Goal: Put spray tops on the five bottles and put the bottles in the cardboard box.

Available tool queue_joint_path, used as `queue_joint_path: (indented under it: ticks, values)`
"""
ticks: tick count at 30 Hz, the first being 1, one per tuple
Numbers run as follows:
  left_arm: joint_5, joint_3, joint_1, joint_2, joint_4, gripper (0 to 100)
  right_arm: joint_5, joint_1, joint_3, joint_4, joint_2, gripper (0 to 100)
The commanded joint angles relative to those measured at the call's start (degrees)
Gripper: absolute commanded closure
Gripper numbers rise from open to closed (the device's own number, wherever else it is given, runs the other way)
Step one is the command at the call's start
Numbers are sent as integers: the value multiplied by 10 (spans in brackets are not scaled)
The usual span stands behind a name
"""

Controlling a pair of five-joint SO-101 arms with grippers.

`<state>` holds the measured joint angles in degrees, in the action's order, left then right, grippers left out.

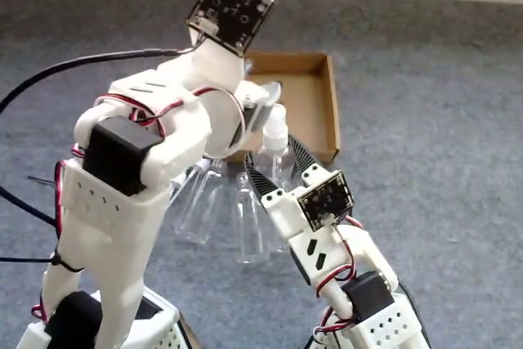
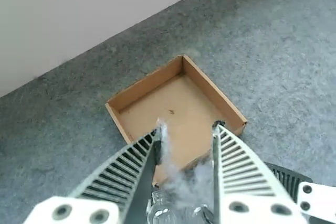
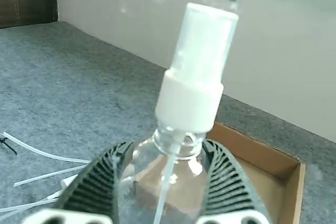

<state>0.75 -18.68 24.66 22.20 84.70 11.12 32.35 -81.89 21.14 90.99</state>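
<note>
Your right tool (image 3: 168, 153) is clamped on the clear bottle (image 1: 276, 167), upright at the high view's centre with its spray top (image 1: 276, 127) on; the cardboard box (image 1: 333, 108) lies just beyond, upper centre, while the left tool (image 2: 187, 128) hangs spread above.

L arm (image 1: 139, 161) jaws apart, R arm (image 1: 327, 251) clamped.

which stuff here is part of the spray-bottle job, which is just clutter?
Job: held bottle, its spray top, right gripper, left gripper, clear bottles on the carpet, cardboard box.
Lying about: black cable, grey carpet.
</note>
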Motion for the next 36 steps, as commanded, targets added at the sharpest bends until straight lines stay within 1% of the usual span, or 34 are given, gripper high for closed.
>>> queue_joint_path:
  ticks: [1,9,12,15,21,23,26,30,33,36]
  values:
    - [5,-2,29,-23,25,848,-6,-9,5,-8,7,994]
    - [6,-3,32,-58,32,849,-6,-10,5,-8,7,994]
    - [37,-8,34,-57,27,849,-6,-10,5,-8,7,994]
    - [45,-18,25,-55,28,849,-6,-10,5,-8,6,994]
    - [46,-97,-85,-21,32,849,-3,-13,5,-8,6,994]
    - [46,-95,-101,-7,32,849,-3,-18,5,-8,5,994]
    - [76,-58,-99,8,47,849,-3,-18,6,-8,5,994]
    - [77,12,-70,24,55,849,-3,-18,6,-8,5,994]
    - [77,48,-30,29,51,849,-3,-18,6,-8,5,994]
    - [76,55,4,28,51,849,-3,-18,6,-8,5,994]
